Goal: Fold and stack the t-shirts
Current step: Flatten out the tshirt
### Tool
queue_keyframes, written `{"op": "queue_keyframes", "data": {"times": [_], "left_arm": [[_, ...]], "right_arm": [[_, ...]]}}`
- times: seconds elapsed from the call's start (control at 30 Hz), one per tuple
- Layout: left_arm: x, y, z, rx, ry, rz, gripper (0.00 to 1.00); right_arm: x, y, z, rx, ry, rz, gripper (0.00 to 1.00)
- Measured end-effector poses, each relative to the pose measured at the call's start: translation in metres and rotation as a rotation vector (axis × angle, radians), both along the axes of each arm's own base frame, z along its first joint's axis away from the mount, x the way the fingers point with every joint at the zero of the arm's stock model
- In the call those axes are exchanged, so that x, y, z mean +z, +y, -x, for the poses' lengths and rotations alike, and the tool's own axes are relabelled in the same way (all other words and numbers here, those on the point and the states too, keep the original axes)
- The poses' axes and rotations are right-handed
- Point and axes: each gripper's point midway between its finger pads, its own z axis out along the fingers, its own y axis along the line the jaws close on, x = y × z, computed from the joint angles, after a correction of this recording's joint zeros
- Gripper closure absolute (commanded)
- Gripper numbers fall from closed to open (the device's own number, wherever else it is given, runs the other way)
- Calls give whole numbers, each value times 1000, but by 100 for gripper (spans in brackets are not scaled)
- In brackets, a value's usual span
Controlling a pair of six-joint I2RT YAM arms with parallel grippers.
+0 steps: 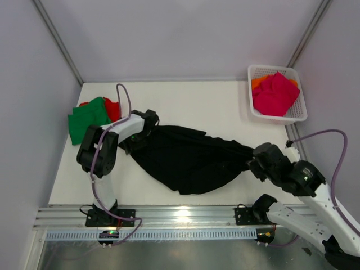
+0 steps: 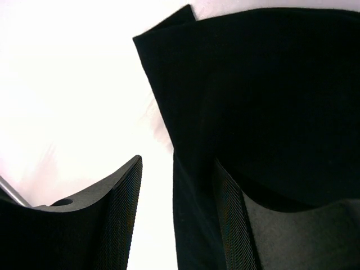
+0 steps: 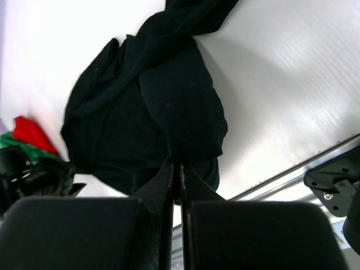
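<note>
Right claw (image 3: 175, 166) pinching black t-shirt (image 3: 180, 95), white basket (image 1: 272, 67) seen only overhead

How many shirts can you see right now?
5: black one mid-table, green and red at the left edge, pink over orange in the basket; more may be hidden.
</note>
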Motion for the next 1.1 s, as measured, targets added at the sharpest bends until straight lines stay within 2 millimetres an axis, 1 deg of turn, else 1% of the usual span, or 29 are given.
{"op": "queue_keyframes", "data": {"times": [0.07, 0.13, 0.23, 0.33, 0.47, 0.5, 0.53, 0.57, 0.6, 0.63, 0.67, 0.77, 0.9, 1.0, 1.03, 1.1], "left_arm": [[2, 2, 1, -1, 2, -10, 45], [5, 4, 1, -2, -2, -18, 45], [11, 4, 0, -2, -12, -20, 45], [17, 4, -1, -2, -26, -18, 45], [21, 6, -1, -2, -30, -26, 45], [23, 6, -1, -2, -32, -26, 45], [24, 7, -1, 0, -36, -26, 45], [25, 7, -1, 0, -40, -28, 45], [27, 7, -1, 2, -45, -28, 45], [29, 8, -1, 5, -50, -28, 45], [30, 8, -1, 6, -56, -29, 45], [35, 10, -1, 9, -68, -32, 45], [38, 10, -1, 11, -75, -33, 45], [38, 10, -1, 12, -75, -32, 45], [38, 10, 0, 12, -74, -29, 45], [36, 7, 0, 10, -71, -12, 46]], "right_arm": [[2, -1, 8, -12, -25, -68, 97], [-1, -4, 19, -20, -34, -127, 97], [-3, -6, 27, -17, -19, -149, 97], [-9, -4, 24, -13, 17, -105, 97], [-16, 0, 13, -19, 76, -25, 97], [-17, 1, 11, -23, 84, -14, 94], [-18, 2, 9, -29, 88, -11, 84], [-19, 3, 8, -40, 93, -13, 64], [-19, 3, 8, -53, 92, -22, 55], [-19, 3, 7, -62, 90, -27, 37], [-19, 3, 7, -72, 89, -34, 13], [-15, 2, 5, -75, 88, -23, 11], [6, 5, -6, -68, 39, -15, 1], [19, 1, -12, -37, -7, 25, 1], [20, -1, -13, -5, -17, 57, 1], [25, 3, -20, 69, -61, 93, 1]]}}
